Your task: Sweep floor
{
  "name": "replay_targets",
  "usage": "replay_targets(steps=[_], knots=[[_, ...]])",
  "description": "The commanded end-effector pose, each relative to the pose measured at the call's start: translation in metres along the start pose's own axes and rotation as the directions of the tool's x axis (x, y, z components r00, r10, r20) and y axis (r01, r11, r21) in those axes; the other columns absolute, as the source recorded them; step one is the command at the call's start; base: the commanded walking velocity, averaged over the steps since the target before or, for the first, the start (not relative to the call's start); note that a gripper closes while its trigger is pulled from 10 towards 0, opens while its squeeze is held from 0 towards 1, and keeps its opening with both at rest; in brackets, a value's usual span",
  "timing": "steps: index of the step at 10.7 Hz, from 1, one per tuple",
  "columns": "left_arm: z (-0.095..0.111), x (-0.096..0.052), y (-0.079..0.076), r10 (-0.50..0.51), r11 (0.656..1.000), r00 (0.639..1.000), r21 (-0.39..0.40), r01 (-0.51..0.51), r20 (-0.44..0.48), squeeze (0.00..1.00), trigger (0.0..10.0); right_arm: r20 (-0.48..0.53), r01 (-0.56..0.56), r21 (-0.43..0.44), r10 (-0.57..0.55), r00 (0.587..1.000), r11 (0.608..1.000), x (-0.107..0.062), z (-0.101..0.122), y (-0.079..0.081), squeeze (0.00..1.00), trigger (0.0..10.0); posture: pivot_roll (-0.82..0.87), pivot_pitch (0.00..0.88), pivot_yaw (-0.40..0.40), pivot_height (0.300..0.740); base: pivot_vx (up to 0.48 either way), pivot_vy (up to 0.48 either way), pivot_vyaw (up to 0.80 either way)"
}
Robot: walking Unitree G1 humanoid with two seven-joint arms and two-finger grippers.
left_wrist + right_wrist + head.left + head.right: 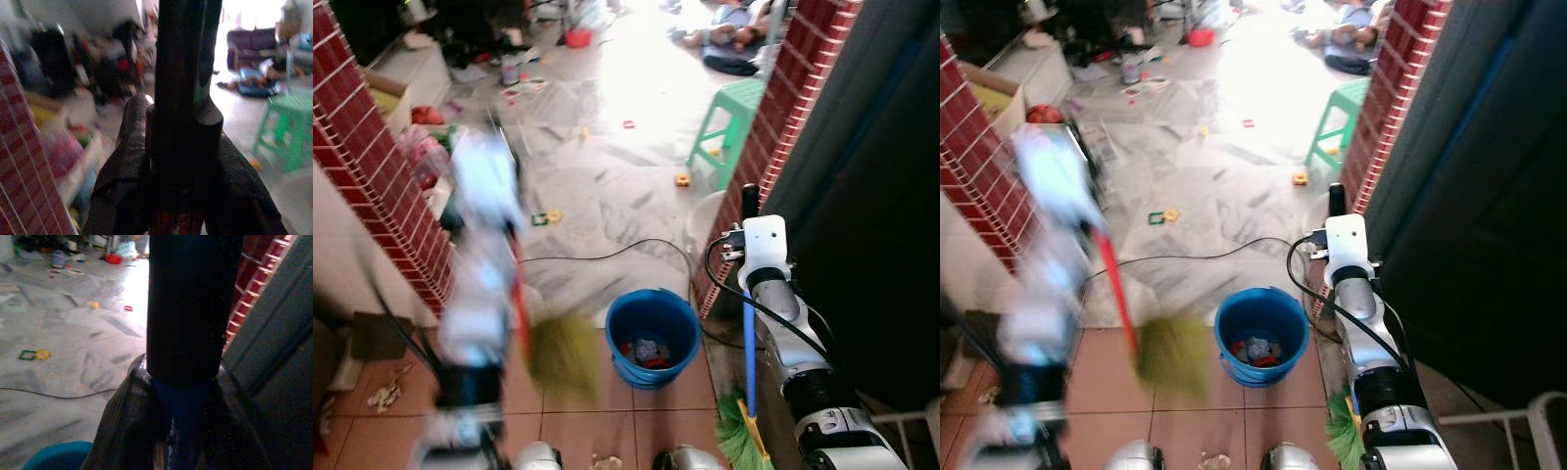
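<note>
A broom with a red handle [520,311] and yellow-green bristles [563,357] hangs over the tiled floor just left of the blue bucket [619,343]. My left arm is blurred with motion. My left gripper [181,161] is shut on the broom's dark upper handle. My right gripper [183,382] is shut on a blue handle [748,352] with a black cap, held upright against the right wall. That handle ends in green bristles [734,436] on the floor. The bucket holds scraps of rubbish. Small debris [386,392] lies on the tiles at the left.
Brick pillars stand on the left [372,166] and right [793,108], with a dark panel [871,196] beside my right arm. A black cable [607,250] crosses the marble floor. Beyond are a green stool [734,122], scattered toys [546,217] and a person lying on the floor [729,29].
</note>
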State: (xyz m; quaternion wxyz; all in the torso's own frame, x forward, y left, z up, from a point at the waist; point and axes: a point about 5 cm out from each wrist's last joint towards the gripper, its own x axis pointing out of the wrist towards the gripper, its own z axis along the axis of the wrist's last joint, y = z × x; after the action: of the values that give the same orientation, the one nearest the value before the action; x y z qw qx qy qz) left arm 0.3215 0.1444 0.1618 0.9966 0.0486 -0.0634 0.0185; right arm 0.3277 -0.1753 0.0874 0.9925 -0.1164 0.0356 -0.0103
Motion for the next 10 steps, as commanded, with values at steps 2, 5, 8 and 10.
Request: replay_targets(steps=[2,5,8,10], knots=[[-0.016,-0.006,-0.015,-0.023,0.998,0.999,-0.065,0.021,-0.029,0.00,10.0,0.054,-0.024,0.046,0.022,0.998,0.999,0.000,0.010,0.002,0.00,10.0,-0.04,0.000,-0.035,0.740,0.000,0.000,0.00],[-0.025,-0.008,-0.027,-0.077,0.991,0.996,-0.113,0.070,-0.054,0.00,10.0,0.053,-0.031,0.045,0.028,0.998,0.999,-0.003,0.008,0.004,0.00,10.0,-0.05,0.000,-0.034,0.740,0.000,0.000,0.00],[-0.023,-0.006,-0.031,-0.102,0.986,0.994,-0.140,0.094,-0.046,0.00,10.0,0.039,-0.027,0.054,0.025,0.999,0.998,-0.008,0.005,0.002,0.00,10.0,-0.06,0.000,-0.031,0.740,-0.270,0.349,0.00],[-0.020,0.000,-0.033,-0.106,0.982,0.994,-0.161,0.098,-0.040,0.00,10.0,0.036,-0.029,0.035,0.027,0.999,0.999,-0.006,0.006,0.002,0.00,10.0,-0.06,0.000,-0.037,0.740,-0.122,0.420,0.00]])
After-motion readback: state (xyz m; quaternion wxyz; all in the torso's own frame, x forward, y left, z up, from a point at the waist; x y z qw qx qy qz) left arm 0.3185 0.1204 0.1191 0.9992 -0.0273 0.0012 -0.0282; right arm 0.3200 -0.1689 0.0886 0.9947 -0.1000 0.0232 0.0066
